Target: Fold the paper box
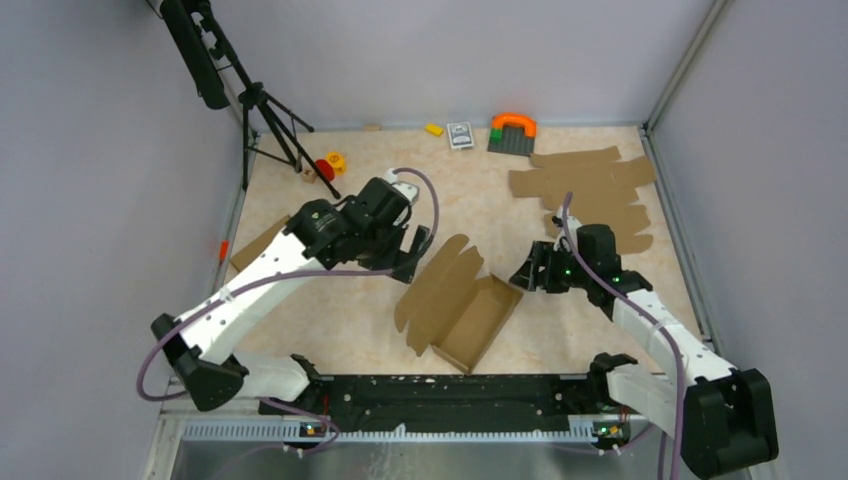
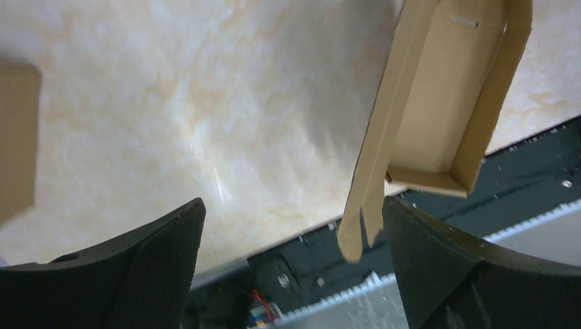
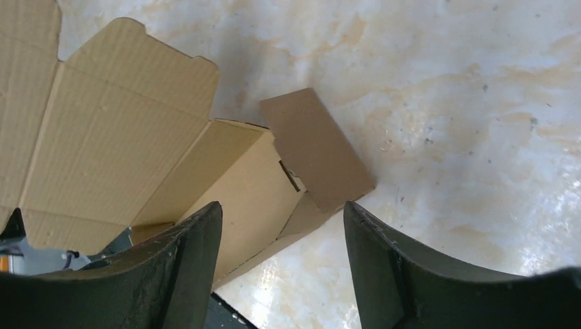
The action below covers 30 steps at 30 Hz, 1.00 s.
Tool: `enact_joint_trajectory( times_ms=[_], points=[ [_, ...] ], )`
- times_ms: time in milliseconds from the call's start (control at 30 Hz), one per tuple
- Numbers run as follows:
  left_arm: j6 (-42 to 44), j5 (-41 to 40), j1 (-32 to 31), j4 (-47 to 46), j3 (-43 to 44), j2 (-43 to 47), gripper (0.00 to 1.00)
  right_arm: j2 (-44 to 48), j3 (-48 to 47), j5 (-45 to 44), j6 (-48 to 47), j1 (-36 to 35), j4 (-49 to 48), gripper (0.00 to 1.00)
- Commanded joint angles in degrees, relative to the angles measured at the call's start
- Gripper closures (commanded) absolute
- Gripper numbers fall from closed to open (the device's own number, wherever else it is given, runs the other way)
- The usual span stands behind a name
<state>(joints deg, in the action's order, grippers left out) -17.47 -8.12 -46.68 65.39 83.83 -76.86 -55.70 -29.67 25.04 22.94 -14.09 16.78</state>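
Black fingers of the left gripper [image 2: 293, 205] stood wide apart and held nothing. Those of the right gripper [image 3: 282, 209] were spread and empty too. Between the two grippers, the paper box [image 1: 465, 305] lay half-formed on the table [image 1: 340, 320], with its tray toward the right gripper and its lid panel raised toward the left one.

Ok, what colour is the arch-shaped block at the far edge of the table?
Orange arch, standing on a dark plate; clearest in the top external view.
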Motion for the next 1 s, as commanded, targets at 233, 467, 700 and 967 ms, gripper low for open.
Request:
enact_joint_trajectory(
  times_ms=[233,467,700,967],
  points=[
    [-33.3,20.5,-8.8,-4.1,-20.9,27.8,0.94,-5.8,-5.3,-13.2,-8.1,-12.5,-2.0,0.41],
    [-42.0,20.9,-23.4,-13.6,-29.0,28.8,1.0,-7.0,-7.4,-22.3,-9.0,-15.9,-0.7,0.44],
    [-43.2,17.6,-34.0,-25.6,-32.5,20.3,1.0,-11.0,-10.6,-27.8,-11.8,-21.5,1.9,0.45],
    [-43.0,11.3,-41.9,-38.5,-37.3,9.7,1.0,-15.7,-11.0,-31.9,-12.0,-23.3,1.4,0.53]
  ],
)
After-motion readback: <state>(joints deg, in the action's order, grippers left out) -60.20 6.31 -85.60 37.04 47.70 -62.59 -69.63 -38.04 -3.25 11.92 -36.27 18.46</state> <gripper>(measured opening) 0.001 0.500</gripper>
